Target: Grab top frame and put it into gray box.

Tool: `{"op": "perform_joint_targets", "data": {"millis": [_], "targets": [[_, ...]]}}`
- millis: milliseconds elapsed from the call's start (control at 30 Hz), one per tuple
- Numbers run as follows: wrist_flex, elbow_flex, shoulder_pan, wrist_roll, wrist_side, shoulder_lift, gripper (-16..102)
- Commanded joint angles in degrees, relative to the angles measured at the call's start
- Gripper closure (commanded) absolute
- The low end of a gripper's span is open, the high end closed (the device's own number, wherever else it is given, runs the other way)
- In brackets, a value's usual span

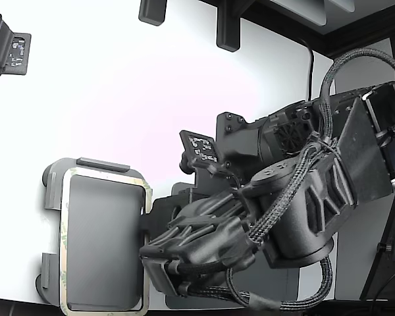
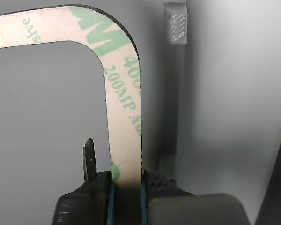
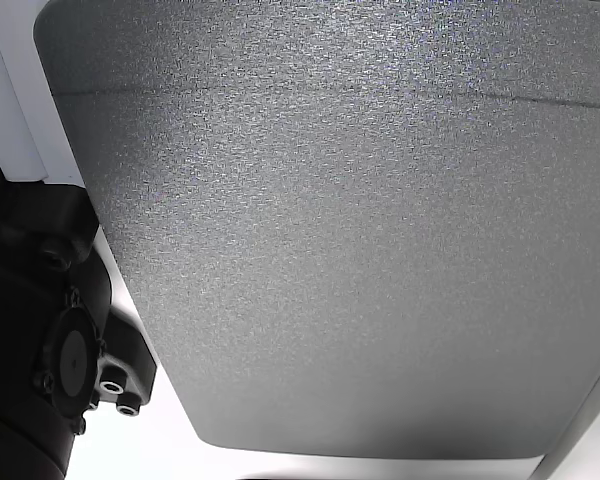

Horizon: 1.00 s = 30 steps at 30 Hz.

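Note:
The top frame (image 1: 65, 217), a thin cream ring with green marks, lies over the gray box (image 1: 52, 191) at the exterior view's lower left, matching the box's outline. I cannot tell whether it rests on the box or hangs just above it. My gripper (image 1: 147, 238) is shut on the frame's long side nearest the arm. In the wrist view the frame's strip (image 2: 124, 93) runs between the two jaws of the gripper (image 2: 126, 187), with the box's floor (image 2: 47, 117) inside the ring and a raised edge tab (image 2: 175, 23) beside it.
A darker gray flat mat (image 1: 283, 282) lies under my arm and fills the other view (image 3: 360, 220). A second arm's black gripper (image 1: 6, 49) sits at the exterior view's upper left. Black fixtures (image 1: 227, 29) stand along the white table's far edge.

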Motion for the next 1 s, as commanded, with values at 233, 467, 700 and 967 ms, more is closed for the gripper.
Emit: {"op": "perform_joint_targets", "data": {"millis": [233, 467, 700, 967], "targets": [[0.7, -0.1, -1.0, -0.1, 0.3, 0.5, 99], [0.7, -1.3, -1.2, 0.4, 0.9, -1.0, 99], [0.7, -0.8, -1.5, 0.7, 0.7, -1.2, 99], [0.7, -1.1, -2.0, 0.4, 0.5, -2.0, 99]]}}
